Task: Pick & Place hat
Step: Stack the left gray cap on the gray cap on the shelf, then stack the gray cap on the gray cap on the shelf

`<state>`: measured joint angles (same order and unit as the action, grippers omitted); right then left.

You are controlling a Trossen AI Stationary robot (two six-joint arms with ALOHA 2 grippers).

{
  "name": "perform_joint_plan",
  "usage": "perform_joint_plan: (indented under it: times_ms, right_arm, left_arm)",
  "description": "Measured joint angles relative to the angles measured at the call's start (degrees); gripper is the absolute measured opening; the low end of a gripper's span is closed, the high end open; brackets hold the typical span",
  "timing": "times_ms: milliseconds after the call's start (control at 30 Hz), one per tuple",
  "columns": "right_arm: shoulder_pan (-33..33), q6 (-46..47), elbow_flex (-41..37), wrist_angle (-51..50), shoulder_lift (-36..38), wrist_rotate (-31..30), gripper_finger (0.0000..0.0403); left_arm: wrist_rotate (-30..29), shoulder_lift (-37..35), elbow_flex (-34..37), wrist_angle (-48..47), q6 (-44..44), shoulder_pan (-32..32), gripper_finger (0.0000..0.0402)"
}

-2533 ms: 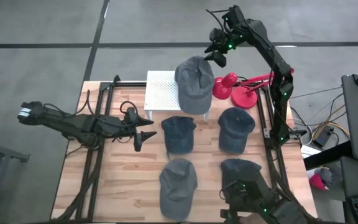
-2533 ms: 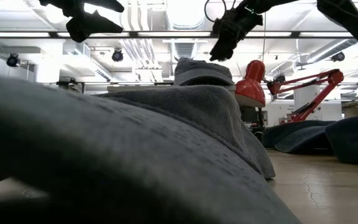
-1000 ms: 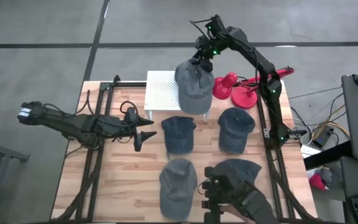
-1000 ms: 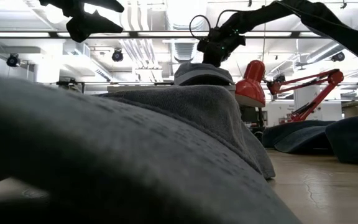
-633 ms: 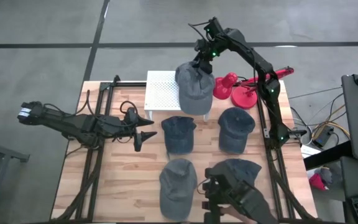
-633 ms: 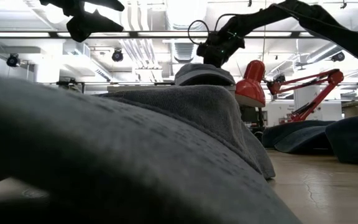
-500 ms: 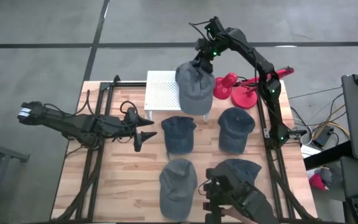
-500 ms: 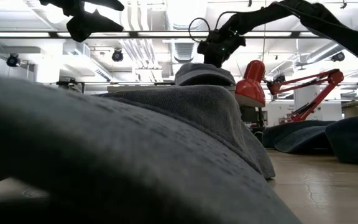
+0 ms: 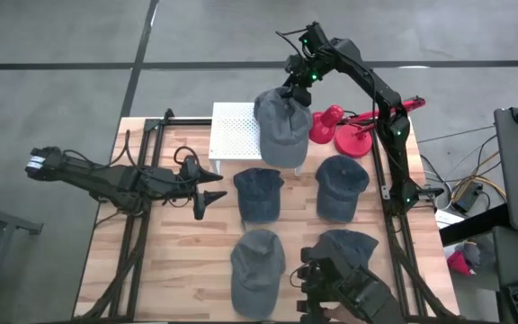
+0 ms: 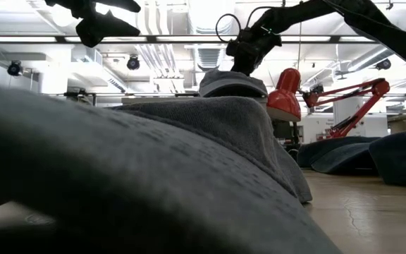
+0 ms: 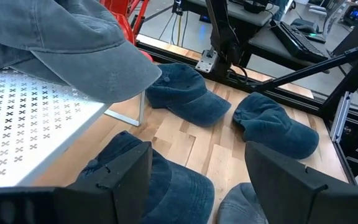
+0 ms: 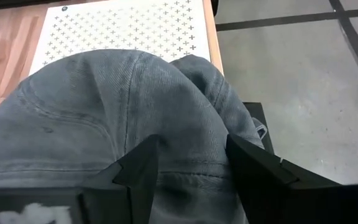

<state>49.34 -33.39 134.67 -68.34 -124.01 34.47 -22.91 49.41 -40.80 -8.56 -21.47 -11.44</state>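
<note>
Atop white stand point(image 9: 235, 131), grey hat point(image 9: 283, 121) directly beneath right end effector point(image 9: 293, 83), fingers spread astride crown.

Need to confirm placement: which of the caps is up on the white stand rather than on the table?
The lighter grey cap, under the right gripper; three darker blue caps and another grey one lie on the wooden table.

Bare wooden table point(image 9: 169, 261) lies open on the left; dark caps point(image 9: 259, 193) crowd the right.
</note>
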Motion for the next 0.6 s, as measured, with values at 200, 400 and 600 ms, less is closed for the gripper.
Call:
perform_joint_plan:
  times_ms: [200, 400, 600]
  right_arm:
    - [-0.1, 0.0, 0.0, 0.2, 0.6, 0.0, 0.0209]
    - [-0.1, 0.0, 0.0, 1.0, 1.5, -0.2, 0.0217]
    - [-0.1, -0.5, 0.0, 2.1, 3.5, -1.9, 0.0215]
  left_arm:
    - [1.0, 0.0, 0.0, 0.0, 0.1, 0.0, 0.0262]
    - [1.0, 0.0, 0.0, 0.0, 0.1, 0.0, 0.0262]
    - [1.0, 0.0, 0.0, 0.0, 0.1, 0.0, 0.0262]
